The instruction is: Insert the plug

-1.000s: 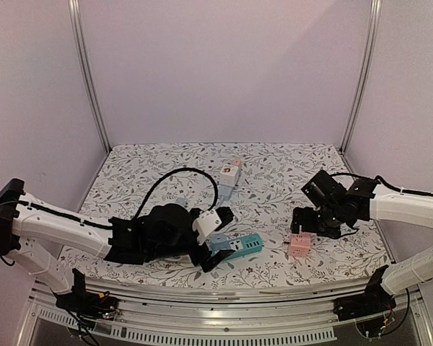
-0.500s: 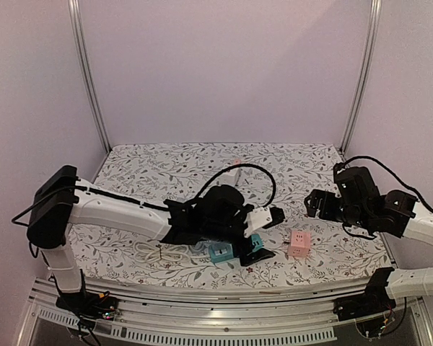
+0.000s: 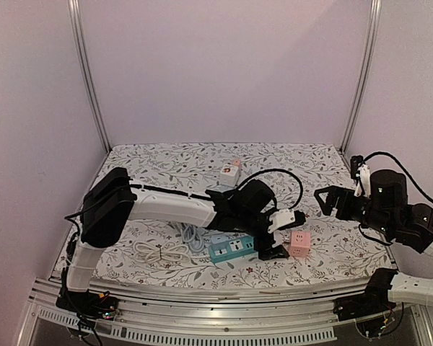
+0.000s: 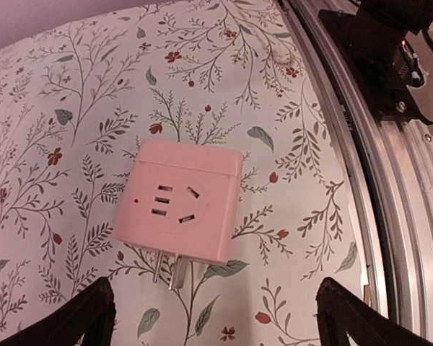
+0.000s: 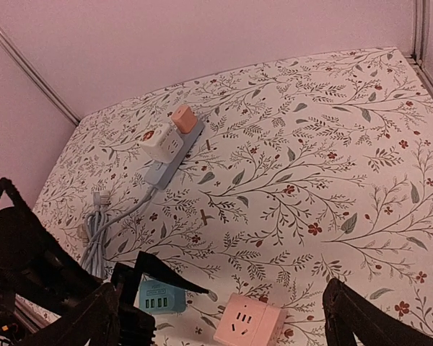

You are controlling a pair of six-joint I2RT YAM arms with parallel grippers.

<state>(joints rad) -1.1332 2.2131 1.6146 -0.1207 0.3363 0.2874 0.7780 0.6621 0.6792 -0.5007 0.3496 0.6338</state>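
The plug (image 3: 299, 244) is a pink cube adapter lying on the floral table (image 3: 166, 162), just right of a teal power strip (image 3: 234, 249). In the left wrist view the plug (image 4: 179, 209) lies socket face up, its metal prongs (image 4: 169, 270) pointing toward the camera. My left gripper (image 3: 283, 236) hovers open right beside it, its fingertips (image 4: 79, 317) wide apart and nothing between them. My right gripper (image 3: 330, 202) hangs open above and to the right, off the plug. From there I see the plug (image 5: 249, 321) and the teal strip (image 5: 159, 297).
A grey power strip (image 3: 224, 189) at the back carries a white cube (image 3: 229, 173) and a small pink cube (image 5: 182, 117). A coiled white cable (image 3: 166, 252) lies at the front left. The metal table rail (image 4: 411, 180) runs in front of the plug.
My left arm has swung right, from over the teal strip to the pink plug. My right arm has pulled up and back, away from the plug. Both grippers stay open.
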